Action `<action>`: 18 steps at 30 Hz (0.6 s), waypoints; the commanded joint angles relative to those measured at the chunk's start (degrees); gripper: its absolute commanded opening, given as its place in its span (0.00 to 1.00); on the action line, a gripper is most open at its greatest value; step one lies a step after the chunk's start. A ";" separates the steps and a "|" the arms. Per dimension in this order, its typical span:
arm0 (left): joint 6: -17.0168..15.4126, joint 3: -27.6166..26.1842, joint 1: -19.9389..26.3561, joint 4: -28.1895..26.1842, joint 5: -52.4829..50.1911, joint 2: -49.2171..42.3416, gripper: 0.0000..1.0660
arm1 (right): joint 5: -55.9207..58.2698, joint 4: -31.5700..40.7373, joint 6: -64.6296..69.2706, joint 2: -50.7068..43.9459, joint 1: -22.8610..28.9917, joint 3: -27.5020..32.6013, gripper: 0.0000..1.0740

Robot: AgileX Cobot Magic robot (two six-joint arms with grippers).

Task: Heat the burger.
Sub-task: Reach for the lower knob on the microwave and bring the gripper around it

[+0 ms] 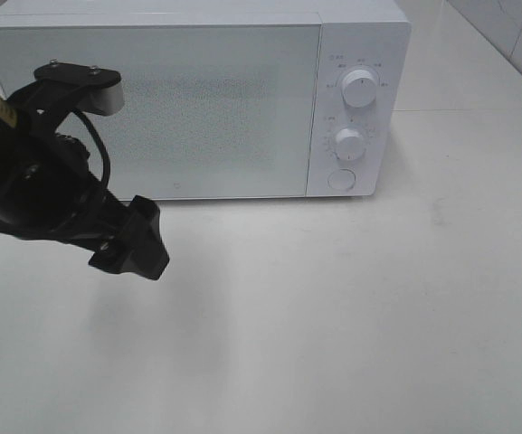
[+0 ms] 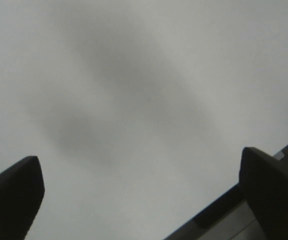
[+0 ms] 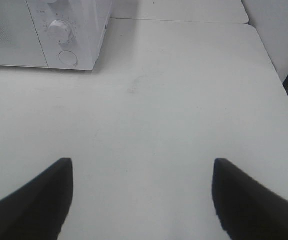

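a white microwave stands at the far side of a pale table, its door closed and frosted, so nothing inside shows. on its right panel sit an upper knob, a lower knob and a round button beneath them.

the burger appears in none of the views; where it lies cannot be told.

the black left arm reaches in from the left and stands in front of the door's left part, hiding its lower left corner. the left gripper hangs over the table just near of the microwave's front edge. from its wrist camera the jaws stand wide apart with nothing between them, only blurred grey surface and a dark edge at one corner, too blurred to name.

the right gripper is out of the high view. its wrist camera shows the jaws spread wide and empty above bare table, well near and right of the microwave, whose panel corner lies far to the left.
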 commanded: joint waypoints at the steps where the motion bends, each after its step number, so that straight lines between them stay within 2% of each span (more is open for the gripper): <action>1: -5.79 0.06 0.11 5.16 6.30 -2.46 0.95 | -0.40 -0.06 0.40 -1.78 -0.34 0.11 0.70; 4: -7.45 0.06 0.11 6.76 7.28 -3.04 0.95 | -0.40 -0.06 0.40 -1.78 -0.34 0.11 0.70; 6: -14.27 0.06 0.23 13.98 12.03 -5.67 0.95 | -0.40 -0.06 0.40 -1.78 -0.34 0.11 0.70; 7: -14.27 0.06 0.23 13.98 12.03 -5.67 0.95 | -0.40 -0.06 0.40 -1.78 -0.34 0.11 0.70; 8: -15.64 0.06 0.57 15.24 13.24 -6.25 0.95 | -0.40 -0.06 0.40 -1.78 -0.34 0.11 0.70; 9: -16.44 0.06 2.35 15.81 15.30 -7.73 0.95 | -0.40 -0.06 0.40 -1.78 -0.34 0.11 0.70; 10: -16.44 0.06 2.35 15.81 15.30 -7.73 0.95 | -0.40 -0.06 0.40 -1.78 -0.34 0.11 0.70; 12: -15.13 0.11 6.47 15.58 17.59 -10.31 0.95 | -0.40 -0.06 0.40 -1.78 -0.34 0.11 0.70; 13: -15.13 0.11 6.47 15.58 17.59 -10.31 0.95 | -0.40 -0.06 0.40 -1.78 -0.34 0.11 0.70; 14: -13.41 0.11 9.63 15.07 18.68 -12.26 0.95 | -0.40 -0.06 0.40 -1.78 -0.34 0.11 0.70; 16: -12.26 0.11 11.46 14.67 19.19 -13.46 0.95 | -0.40 -0.06 0.40 -1.78 -0.34 0.11 0.70; 17: -10.26 0.11 15.07 13.69 20.45 -15.76 0.95 | -0.40 -0.06 0.40 -1.78 -0.34 0.11 0.70; 18: -10.26 0.11 15.07 13.69 20.45 -15.76 0.95 | -0.40 -0.06 0.40 -1.78 -0.34 0.11 0.70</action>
